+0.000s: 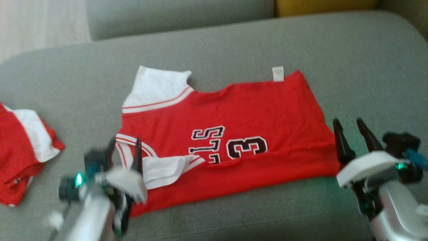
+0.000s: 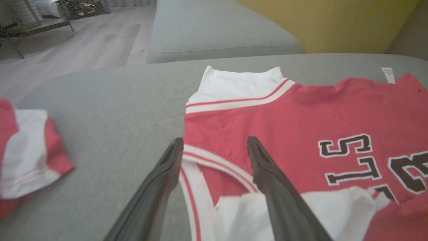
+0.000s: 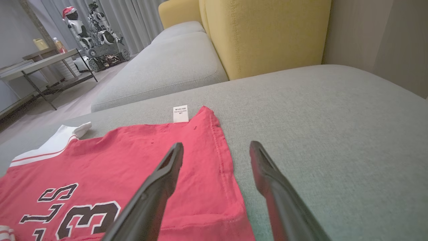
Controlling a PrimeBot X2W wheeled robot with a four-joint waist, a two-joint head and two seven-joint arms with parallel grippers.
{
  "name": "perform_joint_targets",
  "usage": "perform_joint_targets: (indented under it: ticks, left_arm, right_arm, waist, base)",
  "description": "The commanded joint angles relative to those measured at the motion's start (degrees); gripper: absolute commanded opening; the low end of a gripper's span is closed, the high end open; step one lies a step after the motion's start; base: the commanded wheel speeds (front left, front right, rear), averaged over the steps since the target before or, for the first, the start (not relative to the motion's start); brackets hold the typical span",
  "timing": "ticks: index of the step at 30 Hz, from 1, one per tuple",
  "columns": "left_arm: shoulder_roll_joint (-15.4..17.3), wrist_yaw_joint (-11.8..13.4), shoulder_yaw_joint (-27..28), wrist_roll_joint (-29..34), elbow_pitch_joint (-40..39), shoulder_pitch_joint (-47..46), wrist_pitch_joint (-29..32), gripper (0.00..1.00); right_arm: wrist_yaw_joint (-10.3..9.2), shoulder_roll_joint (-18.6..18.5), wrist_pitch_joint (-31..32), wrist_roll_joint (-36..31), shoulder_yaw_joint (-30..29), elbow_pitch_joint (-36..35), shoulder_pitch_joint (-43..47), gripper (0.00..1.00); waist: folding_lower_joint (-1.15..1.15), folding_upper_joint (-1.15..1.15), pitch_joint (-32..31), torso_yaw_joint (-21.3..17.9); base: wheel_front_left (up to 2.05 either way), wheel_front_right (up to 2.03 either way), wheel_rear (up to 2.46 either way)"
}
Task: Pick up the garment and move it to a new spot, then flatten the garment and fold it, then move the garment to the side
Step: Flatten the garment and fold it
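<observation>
Gaping wide and empty, the left hand [image 1: 124,142] is straddling the garment's [image 1: 234,113] neckline edge; the right hand [image 1: 347,121] is straddling its opposite edge.

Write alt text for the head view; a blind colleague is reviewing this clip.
A red jersey with white sleeves lies partly folded on a grey sofa cushion, its black number facing up. The robot's left gripper stands open at the collar end, the right gripper open by the hem; another red-and-white garment lies far left.
</observation>
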Motion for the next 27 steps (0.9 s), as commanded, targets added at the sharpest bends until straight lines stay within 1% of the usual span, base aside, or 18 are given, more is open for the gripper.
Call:
perform_joint_targets:
  ticks: [1, 4, 13, 17, 21, 27]
  left_arm:
    - [1.9, -0.76, 1.8, 0.39, -1.3, -6.17, 1.13, 1.0]
    - [3.86, -3.23, 1.2, 0.54, 0.75, -12.83, 6.19, 1.0]
    - [12.6, -9.23, 0.11, 3.16, 9.56, -34.49, 20.08, 1.0]
    - [14.42, -11.56, -1.07, 3.66, 14.01, -41.65, 26.37, 1.0]
    - [16.01, -12.98, -2.41, 4.26, 17.69, -47.03, 30.43, 1.0]
    - [17.65, -13.85, -4.35, 5.15, 22.47, -50.95, 33.35, 1.0]
  right_arm:
    - [-0.05, 0.09, -0.78, -0.74, 1.72, -2.54, -4.08, 1.0]
    - [-0.05, 0.53, -1.15, -1.74, 3.24, -3.44, -7.28, 1.0]
    - [-0.05, 1.89, -2.52, -2.32, 8.62, -3.32, -16.94, 1.0]
    - [-0.05, 2.27, -3.5, -2.24, 10.67, -2.57, -20.26, 1.0]
    - [-0.05, 2.71, -4.39, -1.94, 12.37, -1.94, -22.67, 1.0]
    - [-0.05, 3.52, -5.65, -1.37, 13.65, -0.51, -24.81, 1.0]
  waist:
    - [0.0, 0.0, 3.63, -1.98]
    - [0.0, 0.0, 7.27, -3.55]
    - [0.0, 0.0, 15.81, -8.7]
    - [0.0, 0.0, 18.19, -10.15]
    - [0.0, 0.0, 20.08, -11.45]
    - [0.0, 0.0, 21.65, -12.91]
  base:
    - [0.0, 0.0, 0.0]
    - [0.0, 0.0, 0.0]
    - [0.0, 0.0, 0.0]
    - [0.0, 0.0, 0.0]
    - [0.0, 0.0, 0.0]
    - [0.0, 0.0, 0.0]
